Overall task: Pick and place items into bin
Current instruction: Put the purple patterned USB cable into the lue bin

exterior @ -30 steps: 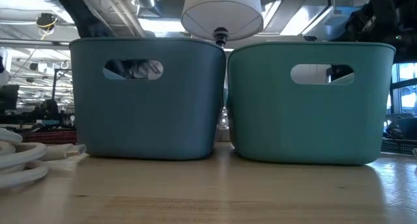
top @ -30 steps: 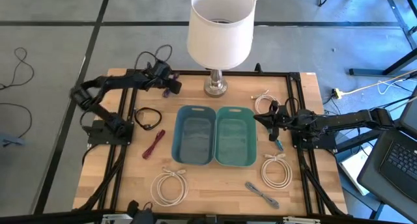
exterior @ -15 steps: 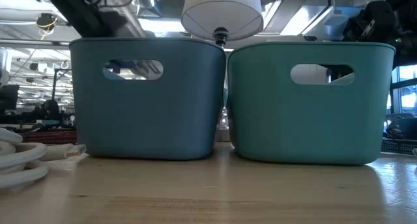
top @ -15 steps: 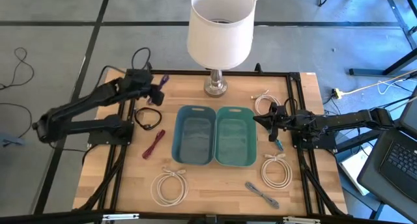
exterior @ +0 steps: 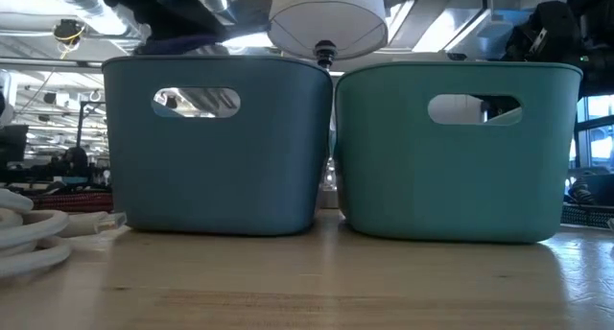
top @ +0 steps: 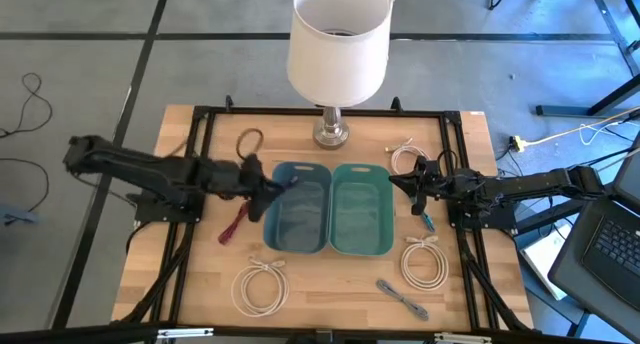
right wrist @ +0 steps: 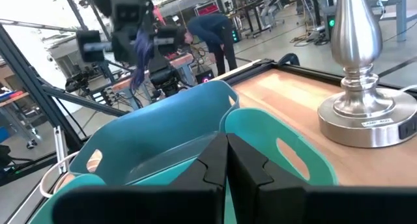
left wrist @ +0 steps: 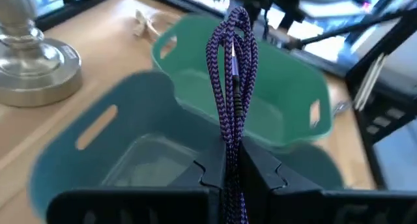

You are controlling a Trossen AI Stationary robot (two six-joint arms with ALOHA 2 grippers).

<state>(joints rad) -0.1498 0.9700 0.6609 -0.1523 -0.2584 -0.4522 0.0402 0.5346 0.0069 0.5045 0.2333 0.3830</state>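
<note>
My left gripper hangs over the left rim of the blue bin, shut on a purple braided cord. The right wrist view shows the same cord beyond the bin. A teal bin stands against the blue one's right side. My right gripper waits shut at the teal bin's right rim with nothing in it. A red strap lies flat on the table left of the blue bin. Three white cable coils also lie on the wood. My left gripper pinches the folded purple cord between its two fingers, at the strands' lower part. The doubled loop end sticks out past the fingertips. The fingers slant down from the table's left toward the bin. The cord is lifted clear.
A lamp with a white shade and a metal foot stands behind the bins. A grey strap lies near the front edge, and a small teal piece lies right of the teal bin. A black frame runs round the table.
My left gripper has swung from the table's far left corner toward the near edge and the right. It has come over the blue bin's left rim, turning as it went. It has stayed shut on the purple cord, which it has carried along clear of the table.
</note>
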